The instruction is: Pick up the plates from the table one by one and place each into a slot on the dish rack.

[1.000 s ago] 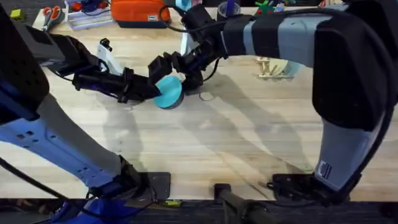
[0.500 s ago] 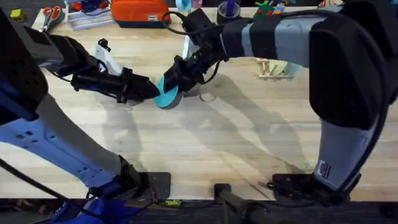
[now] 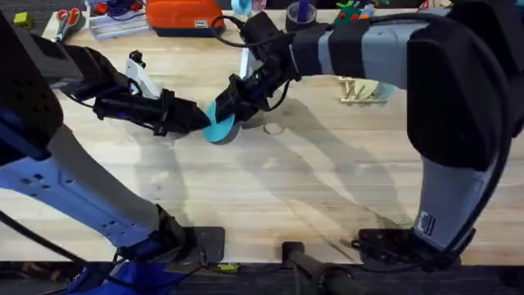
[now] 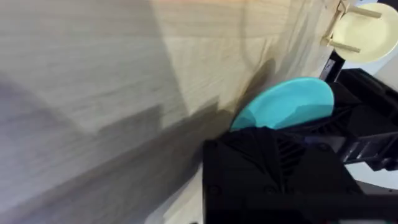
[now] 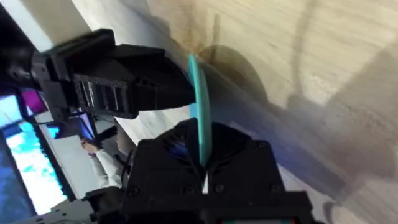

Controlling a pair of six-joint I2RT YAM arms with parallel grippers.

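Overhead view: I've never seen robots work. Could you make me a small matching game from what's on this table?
Things:
1. turquoise round plastic plate
2. cream round plate
3. orange soft case
4. right arm's black pincer

Places or states:
A. at the far edge of the pale wooden table
B. clamped on a plate's rim
C. among the dowels of the small light-wood dish rack
D. held up on its edge, near the table's middle

Pairs: 1-D, 2-C, 3-A, 4-B
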